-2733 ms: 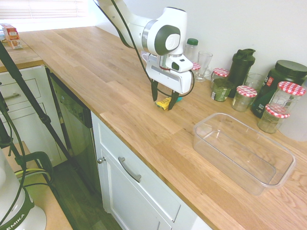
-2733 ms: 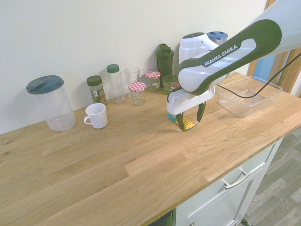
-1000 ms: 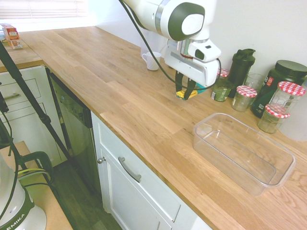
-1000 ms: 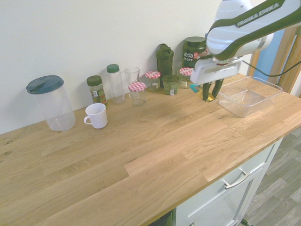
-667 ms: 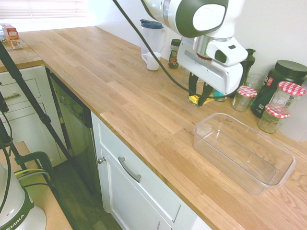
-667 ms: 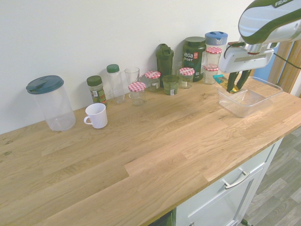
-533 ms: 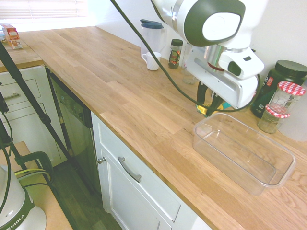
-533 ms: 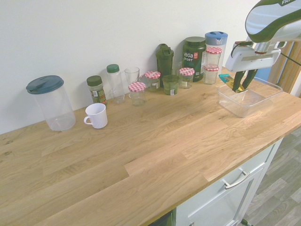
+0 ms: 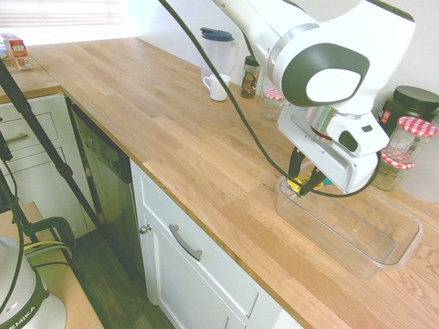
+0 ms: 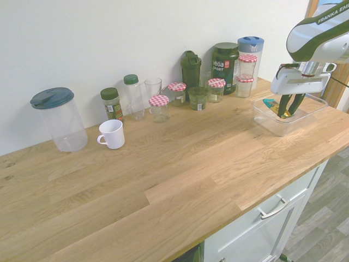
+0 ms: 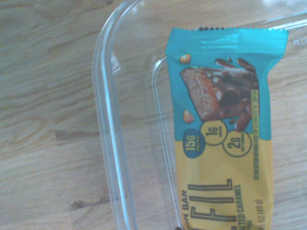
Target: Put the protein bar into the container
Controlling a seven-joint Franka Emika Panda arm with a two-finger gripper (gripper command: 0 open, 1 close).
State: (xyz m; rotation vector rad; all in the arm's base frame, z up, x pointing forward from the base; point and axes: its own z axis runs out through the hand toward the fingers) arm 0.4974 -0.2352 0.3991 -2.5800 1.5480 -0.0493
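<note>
Carried rightward from over the open worktop (image 10: 163,185), the protein bar (image 11: 223,143) hangs clamped in the tool (image 10: 288,114), above the container (image 10: 281,130) by the worktop's far-right corner; best lower it well inside the rim, then release gently.

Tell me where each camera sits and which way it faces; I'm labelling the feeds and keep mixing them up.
First exterior view: above the counter's cabinet side, facing along the worktop toward the blinds; arm and gripper show.
Second exterior view: also high on the cabinet side, facing the wall, arm entering from the picture's right.
Wrist view: on the wrist, close over the protein bar and the container; no robot body clearly shows.
Both exterior views share the white mug.
</note>
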